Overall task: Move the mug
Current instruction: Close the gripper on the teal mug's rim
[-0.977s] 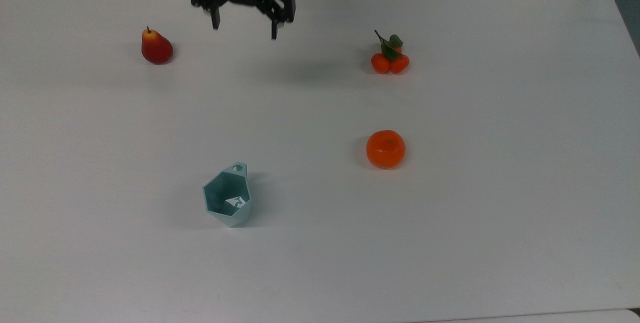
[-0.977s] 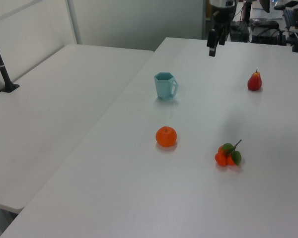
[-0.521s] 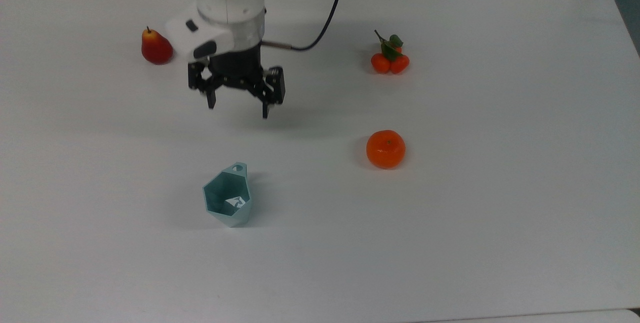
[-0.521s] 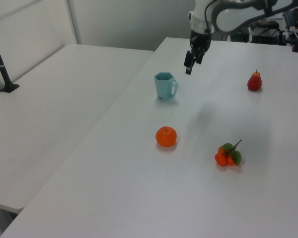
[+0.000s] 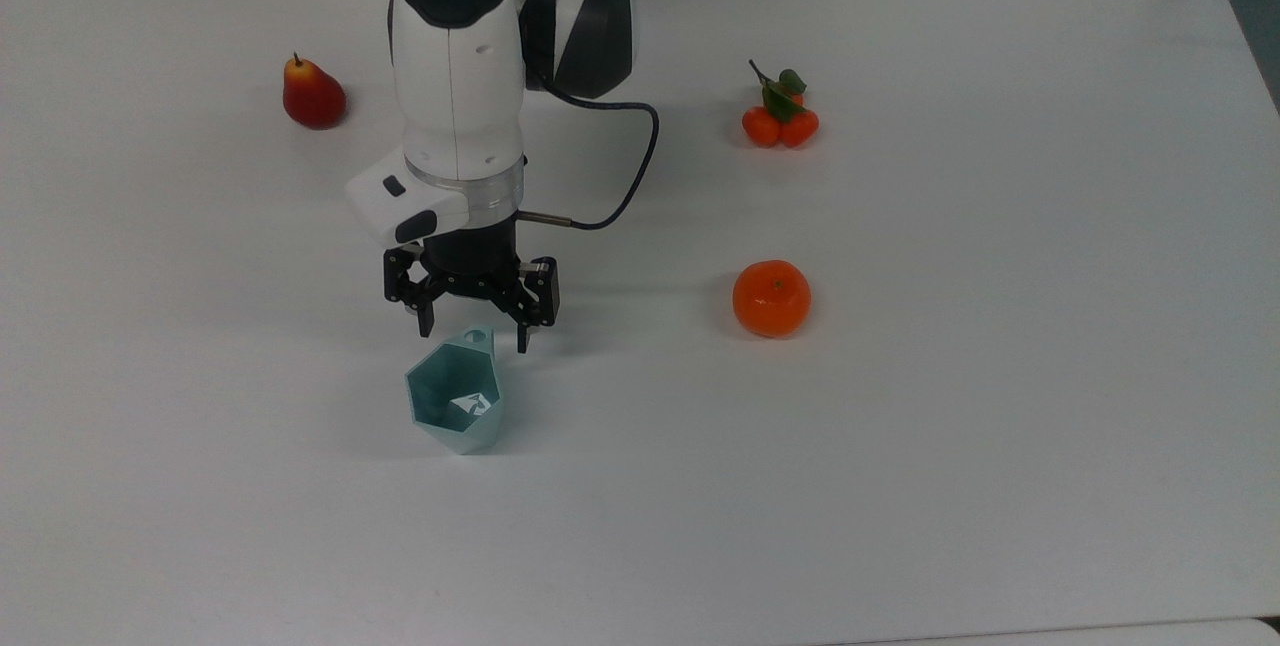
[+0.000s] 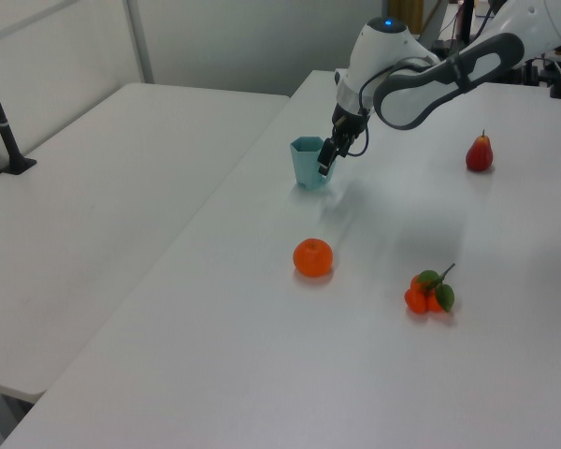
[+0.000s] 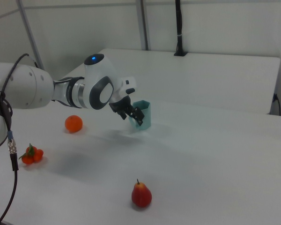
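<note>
- Two black fingers of the gripper (image 5: pixel 472 336) are hanging spread apart, straddling the tab handle of the mug (image 5: pixel 455 396) without touching it.
- Standing upright on the white table (image 5: pixel 1000 426), the mug is sitting well apart from the orange (image 5: pixel 771 298), on the top view's left of it.
- Sitting far beyond the mug are the pear (image 5: pixel 312 94) and a leafy cluster of small oranges (image 5: pixel 780 116).

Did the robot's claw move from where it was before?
Yes. In the top view the gripper came from beside the pear down to the mug.
</note>
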Tool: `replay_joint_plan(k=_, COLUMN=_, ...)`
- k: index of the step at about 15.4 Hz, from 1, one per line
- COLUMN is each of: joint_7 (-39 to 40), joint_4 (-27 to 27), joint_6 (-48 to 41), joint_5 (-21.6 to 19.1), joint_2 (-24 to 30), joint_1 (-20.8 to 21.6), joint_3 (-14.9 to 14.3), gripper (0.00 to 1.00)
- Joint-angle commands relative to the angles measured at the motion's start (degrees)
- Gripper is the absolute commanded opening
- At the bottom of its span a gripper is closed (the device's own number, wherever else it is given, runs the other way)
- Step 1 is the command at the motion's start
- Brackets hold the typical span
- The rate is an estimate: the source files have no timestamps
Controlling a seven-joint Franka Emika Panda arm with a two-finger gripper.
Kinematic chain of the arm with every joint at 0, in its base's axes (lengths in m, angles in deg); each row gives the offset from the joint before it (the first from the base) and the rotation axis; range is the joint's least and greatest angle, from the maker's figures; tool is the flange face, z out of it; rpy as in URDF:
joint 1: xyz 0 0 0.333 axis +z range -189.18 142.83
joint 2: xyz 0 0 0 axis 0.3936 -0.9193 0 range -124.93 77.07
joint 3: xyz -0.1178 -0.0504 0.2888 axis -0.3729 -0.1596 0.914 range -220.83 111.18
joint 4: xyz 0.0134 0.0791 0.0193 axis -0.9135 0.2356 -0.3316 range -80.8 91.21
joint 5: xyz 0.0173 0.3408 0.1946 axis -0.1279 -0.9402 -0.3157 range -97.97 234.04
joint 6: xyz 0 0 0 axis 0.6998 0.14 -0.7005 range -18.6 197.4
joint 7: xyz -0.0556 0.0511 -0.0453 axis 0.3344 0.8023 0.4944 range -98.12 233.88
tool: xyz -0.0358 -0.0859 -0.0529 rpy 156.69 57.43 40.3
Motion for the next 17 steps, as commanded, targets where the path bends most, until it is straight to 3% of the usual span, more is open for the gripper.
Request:
replay_joint_plan(k=1, joint_7=-0.81, joint_4=-0.67, joint_6=1.06, joint_5=0.19, joint_2=-1.0, joint_1=0.49, joint_3=-0.33, gripper=0.72)
replay_joint_plan(k=12, joint_7=-0.81, joint_4=-0.59, joint_6=5.2, joint_5=0.1, joint_2=-2.06, joint_1=0.49, joint_3=-0.33, gripper=0.17)
replay_joint_plan(k=17, joint_7=-0.63, joint_4=-0.24, joint_6=4.93, joint_5=0.28, joint_2=-1.27, joint_1=0.4, joint_3=-0.33, gripper=0.09)
